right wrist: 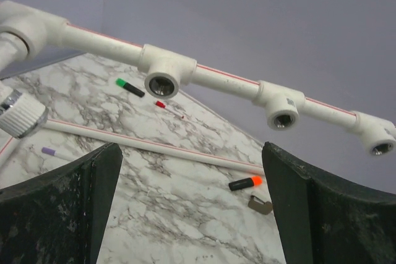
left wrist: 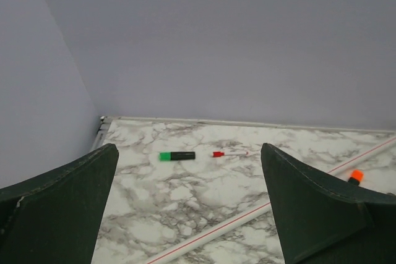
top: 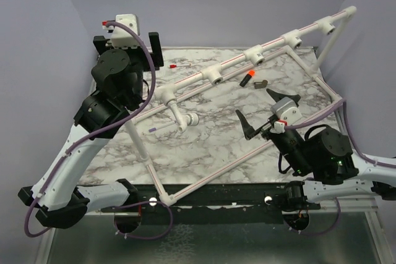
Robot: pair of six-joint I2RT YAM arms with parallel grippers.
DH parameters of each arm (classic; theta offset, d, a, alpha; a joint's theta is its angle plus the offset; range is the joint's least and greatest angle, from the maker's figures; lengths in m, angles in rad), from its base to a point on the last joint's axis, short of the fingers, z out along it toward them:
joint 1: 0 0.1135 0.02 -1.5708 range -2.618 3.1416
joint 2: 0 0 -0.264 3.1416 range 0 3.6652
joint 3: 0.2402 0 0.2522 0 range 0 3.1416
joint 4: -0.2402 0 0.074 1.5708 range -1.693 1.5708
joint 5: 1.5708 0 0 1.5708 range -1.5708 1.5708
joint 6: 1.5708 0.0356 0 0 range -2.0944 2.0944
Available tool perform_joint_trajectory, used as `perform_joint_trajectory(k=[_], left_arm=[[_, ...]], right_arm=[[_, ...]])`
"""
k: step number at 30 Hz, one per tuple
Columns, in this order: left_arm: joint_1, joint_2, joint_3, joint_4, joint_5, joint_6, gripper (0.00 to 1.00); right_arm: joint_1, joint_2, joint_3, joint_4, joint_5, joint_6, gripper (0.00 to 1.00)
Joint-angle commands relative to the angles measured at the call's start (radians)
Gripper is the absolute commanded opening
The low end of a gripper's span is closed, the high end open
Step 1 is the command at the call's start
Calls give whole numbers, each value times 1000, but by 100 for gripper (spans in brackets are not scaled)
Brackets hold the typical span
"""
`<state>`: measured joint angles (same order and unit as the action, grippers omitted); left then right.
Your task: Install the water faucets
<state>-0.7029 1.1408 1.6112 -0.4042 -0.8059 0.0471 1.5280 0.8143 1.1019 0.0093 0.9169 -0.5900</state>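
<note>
left gripper (left wrist: 189, 151), right gripper (right wrist: 190, 148) held open, table edge (left wrist: 260, 123) ahead of left, water faucet (right wrist: 20, 114) left of right, knob end slanted down

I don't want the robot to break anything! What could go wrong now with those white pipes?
Two things, maybe. The right gripper is open and empty, close to the pipe frame. A bump could shove the frame, which looks light, and move the tee sockets. Also, the small tan piece lies right beside the orange-tipped black stick, so a grab there might catch or knock the wrong one.
</note>
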Motion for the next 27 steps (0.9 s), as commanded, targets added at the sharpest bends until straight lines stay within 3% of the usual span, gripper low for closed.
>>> perform_joint_trajectory(k=[1,5,10,15,27], left_arm=[[-4,-1,68,-52,268,-57,99],[-4,0,103,-68,465,-112,99],[-4,-2,124,-70,604,-168,99],[-4,-8,128,-68,686,-201,99],[-4,-55,101,-77,722,-183,99]], right_arm=[[-2,-25,-90,-82,96,70,100],[-9,-64,-159,-91,114,129,100],[-73,-82,-270,-77,77,198,100],[-356,-4,-337,-130,-176,340,100],[-830,210,-506,142,-559,476,100]])
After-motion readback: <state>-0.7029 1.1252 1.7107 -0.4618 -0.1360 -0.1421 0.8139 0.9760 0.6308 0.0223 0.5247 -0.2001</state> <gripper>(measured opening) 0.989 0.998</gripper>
